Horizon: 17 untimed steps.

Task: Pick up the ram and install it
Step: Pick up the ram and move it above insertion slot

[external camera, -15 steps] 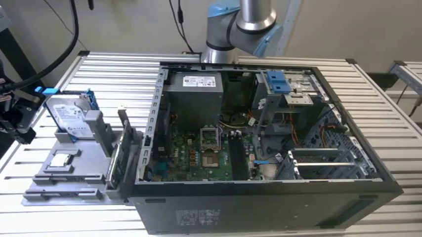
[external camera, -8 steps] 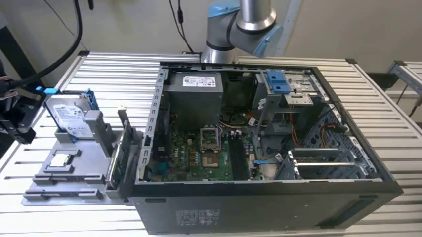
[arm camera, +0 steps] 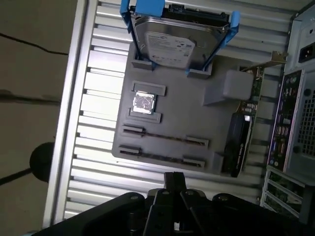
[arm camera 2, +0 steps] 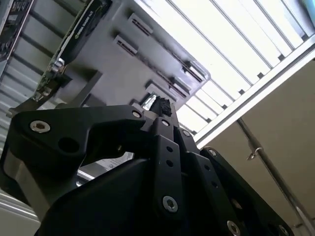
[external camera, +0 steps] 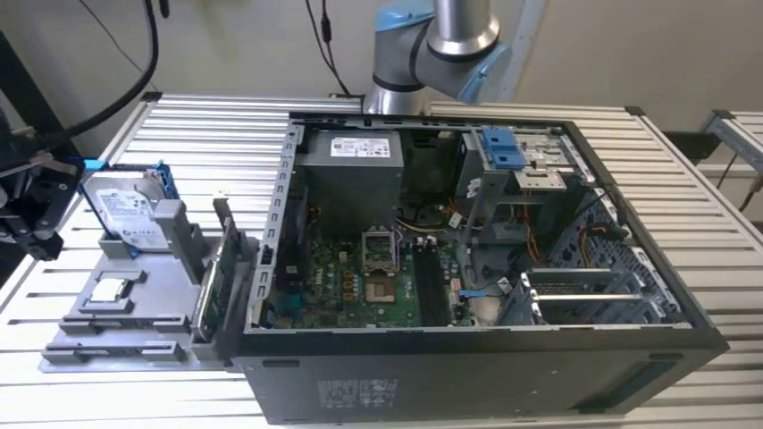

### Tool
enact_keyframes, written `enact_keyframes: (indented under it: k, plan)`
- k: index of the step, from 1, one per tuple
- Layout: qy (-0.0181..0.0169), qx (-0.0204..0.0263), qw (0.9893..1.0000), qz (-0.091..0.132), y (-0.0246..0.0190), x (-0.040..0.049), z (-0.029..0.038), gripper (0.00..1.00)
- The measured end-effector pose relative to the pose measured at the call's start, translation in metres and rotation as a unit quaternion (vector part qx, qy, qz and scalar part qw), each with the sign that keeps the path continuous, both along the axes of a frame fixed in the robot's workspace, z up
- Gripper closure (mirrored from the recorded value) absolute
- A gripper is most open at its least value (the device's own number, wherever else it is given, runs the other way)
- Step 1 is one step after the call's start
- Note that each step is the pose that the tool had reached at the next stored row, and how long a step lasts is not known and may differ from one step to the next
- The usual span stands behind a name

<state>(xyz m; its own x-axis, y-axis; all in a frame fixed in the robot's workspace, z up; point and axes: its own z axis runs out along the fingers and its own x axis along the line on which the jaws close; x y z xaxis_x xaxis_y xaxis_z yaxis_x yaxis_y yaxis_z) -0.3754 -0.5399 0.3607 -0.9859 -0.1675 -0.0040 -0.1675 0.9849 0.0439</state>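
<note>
Black tool (arm camera: pixel 173 179) closest to the lens in the first wrist view, fingertips drawn together, hanging above the edge of the gray holder (arm camera: pixel 197 110) on the slatted desk (arm camera: pixel 93 113). No ram seated in the long slots of that holder; same holder loaded with a hard drive (arm camera: pixel 177 42) upright in a blue frame (arm camera: pixel 147 7), a silver chip (arm camera: pixel 144 103) in a square pocket, and a green circuit card (arm camera: pixel 237 140) on edge along the side facing the computer case (external camera: pixel 477 384). Case open on top in the exterior view, motherboard (external camera: pixel 346 268) flat on its floor.
</note>
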Motion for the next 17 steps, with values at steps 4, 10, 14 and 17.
enact_keyframes:
  k: [4,10,14,17]
  plan:
    - [-0.0004,0.0,0.9998,0.019,0.0,0.0,0.0,0.89]
    - [-0.0004,0.0,0.9996,0.027,0.0,0.0,0.0,0.89]
    - [-0.0004,0.0,0.9995,0.031,0.0,0.0,0.0001,0.89]
    - [-0.0004,0.0,0.9994,0.036,0.0,0.0,0.0,0.89]
